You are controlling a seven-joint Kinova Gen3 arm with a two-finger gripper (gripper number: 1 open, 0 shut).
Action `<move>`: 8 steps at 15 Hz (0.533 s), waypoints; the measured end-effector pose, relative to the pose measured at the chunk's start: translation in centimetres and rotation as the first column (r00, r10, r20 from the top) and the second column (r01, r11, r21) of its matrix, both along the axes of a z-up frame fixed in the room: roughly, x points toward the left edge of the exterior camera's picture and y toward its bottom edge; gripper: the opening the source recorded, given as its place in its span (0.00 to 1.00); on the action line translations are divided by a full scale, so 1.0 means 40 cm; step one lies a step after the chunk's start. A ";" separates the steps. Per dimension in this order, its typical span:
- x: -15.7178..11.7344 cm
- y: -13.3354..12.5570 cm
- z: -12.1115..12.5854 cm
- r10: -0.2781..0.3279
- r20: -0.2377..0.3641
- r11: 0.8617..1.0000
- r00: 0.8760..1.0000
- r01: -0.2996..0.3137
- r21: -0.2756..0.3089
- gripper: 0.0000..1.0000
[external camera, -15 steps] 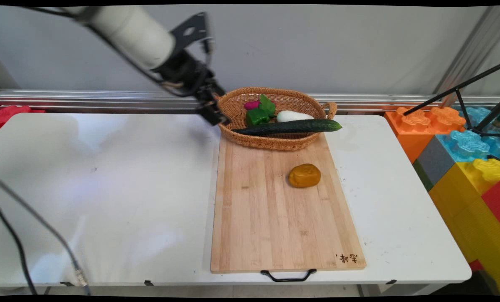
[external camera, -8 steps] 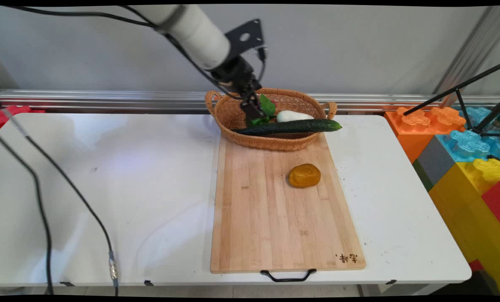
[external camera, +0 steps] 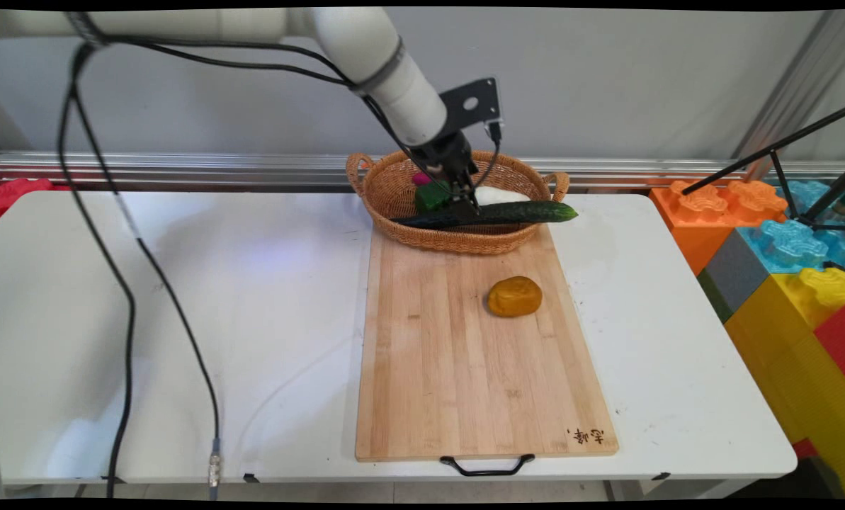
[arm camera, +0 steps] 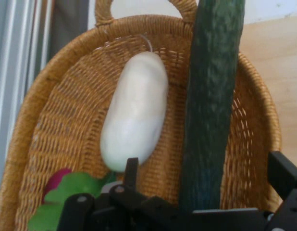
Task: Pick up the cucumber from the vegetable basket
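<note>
On the left the white counter (external camera: pixel 181 297) carries nothing but the arm's hanging black cables (external camera: pixel 174 312), which reach down past its near edge. At the back of the counter's middle stands a wicker basket (external camera: pixel 387 188), its near side resting on the far end of a wooden cutting board (external camera: pixel 464 368). In the basket lie a magenta piece (external camera: pixel 419 178), a green piece (external camera: pixel 430 196) and a white vegetable (external camera: pixel 500 195), and a long cucumber (external camera: pixel 528 211) lies across it, its tip jutting over the right rim. The hand (external camera: pixel 464 205) is down in the basket with its fingers spread wide, one on each side of the cucumber and not clamped on it. A second ago it hung outside the basket's left rim, and half a second ago it was over the green piece; it has since moved right and lower. On the board, well apart from the basket, sits an orange-brown lump (external camera: pixel 514 296), unmoved. Coloured toy blocks (external camera: pixel 783 283) stand beyond the counter's right edge
</note>
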State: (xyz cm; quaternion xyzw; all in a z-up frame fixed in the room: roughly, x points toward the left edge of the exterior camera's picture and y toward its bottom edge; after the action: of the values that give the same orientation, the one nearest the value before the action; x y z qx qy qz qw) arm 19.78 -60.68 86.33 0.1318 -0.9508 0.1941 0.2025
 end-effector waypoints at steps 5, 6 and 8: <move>-0.048 -0.048 -0.059 -0.025 0.015 1.000 1.000 0.025 0.018 1.00; -0.052 -0.052 -0.064 -0.027 0.016 0.999 1.000 0.027 0.018 1.00; -0.064 -0.064 -0.075 -0.033 0.019 0.999 0.999 0.033 0.017 1.00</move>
State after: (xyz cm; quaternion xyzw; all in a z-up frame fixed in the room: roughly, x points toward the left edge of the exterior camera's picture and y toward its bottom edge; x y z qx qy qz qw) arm 17.23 -63.23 83.31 0.1160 -0.9563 0.1839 0.1955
